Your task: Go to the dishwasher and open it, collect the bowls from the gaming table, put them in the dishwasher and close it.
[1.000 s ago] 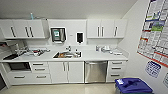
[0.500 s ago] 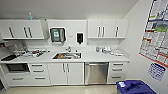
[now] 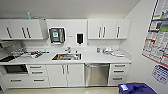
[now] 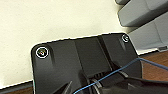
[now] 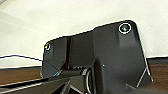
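The dishwasher (image 3: 96,74) stands shut under the white counter, right of the sink cabinet, with a brushed steel front and a bar handle along its top edge. It lies ahead of me and slightly right of centre in the head view. The bowls and the gaming table are out of view. The left wrist view and the right wrist view look past the robot's dark plate at pale floor and a strip of brown floor.
A white counter (image 3: 100,59) holds a sink (image 3: 66,56) and small items. White drawers (image 3: 118,73) stand right of the dishwasher, and a black-fronted oven (image 3: 15,68) sits at left. A blue bin (image 3: 135,88) stands low right, by a wall with posters (image 3: 157,35). Grey upholstery (image 4: 147,22) shows in the left wrist view.
The whole kitchen has grown a little larger and shifted in the head view, so the camera has moved closer. Nothing in the kitchen itself has moved.
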Tool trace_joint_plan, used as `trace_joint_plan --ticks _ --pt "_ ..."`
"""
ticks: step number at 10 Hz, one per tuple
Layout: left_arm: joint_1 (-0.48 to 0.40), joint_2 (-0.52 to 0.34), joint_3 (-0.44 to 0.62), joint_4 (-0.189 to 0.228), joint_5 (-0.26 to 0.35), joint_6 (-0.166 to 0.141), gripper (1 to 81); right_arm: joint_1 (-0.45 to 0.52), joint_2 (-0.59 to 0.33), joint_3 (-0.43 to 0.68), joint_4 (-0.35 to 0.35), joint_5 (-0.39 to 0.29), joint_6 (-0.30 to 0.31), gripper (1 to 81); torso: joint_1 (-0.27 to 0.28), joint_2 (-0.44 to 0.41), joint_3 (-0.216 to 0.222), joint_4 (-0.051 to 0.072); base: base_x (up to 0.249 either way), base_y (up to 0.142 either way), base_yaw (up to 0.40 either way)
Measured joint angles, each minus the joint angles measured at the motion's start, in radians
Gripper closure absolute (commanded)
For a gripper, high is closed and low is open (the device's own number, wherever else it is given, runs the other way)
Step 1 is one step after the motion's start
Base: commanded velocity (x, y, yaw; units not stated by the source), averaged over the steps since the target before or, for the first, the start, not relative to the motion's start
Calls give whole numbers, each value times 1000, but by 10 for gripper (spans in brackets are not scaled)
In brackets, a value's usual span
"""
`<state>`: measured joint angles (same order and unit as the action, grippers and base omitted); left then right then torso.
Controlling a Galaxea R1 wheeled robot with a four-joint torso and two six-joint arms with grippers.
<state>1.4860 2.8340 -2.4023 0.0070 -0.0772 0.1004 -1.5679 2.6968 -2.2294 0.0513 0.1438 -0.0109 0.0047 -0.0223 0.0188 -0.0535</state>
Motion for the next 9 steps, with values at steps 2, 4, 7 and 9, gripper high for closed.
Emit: trace_joint_plan --ticks 2,4,7,9 --pt "0 1 1 0 0 0 10 0 0 0 0 0 0 10 0 0 0 0 120 0 0" --pt "0 3 1 0 0 0 10 0 -1 -5 0 -1 0 10 0 0 0 0 122 0 0" --pt "0 3 1 0 0 0 10 0 0 -7 0 -1 0 10 0 0 0 0 124 0 0" --pt "1 3 0 0 -1 0 10 0 6 -9 0 -1 0 10 0 0 0 0 124 0 0"
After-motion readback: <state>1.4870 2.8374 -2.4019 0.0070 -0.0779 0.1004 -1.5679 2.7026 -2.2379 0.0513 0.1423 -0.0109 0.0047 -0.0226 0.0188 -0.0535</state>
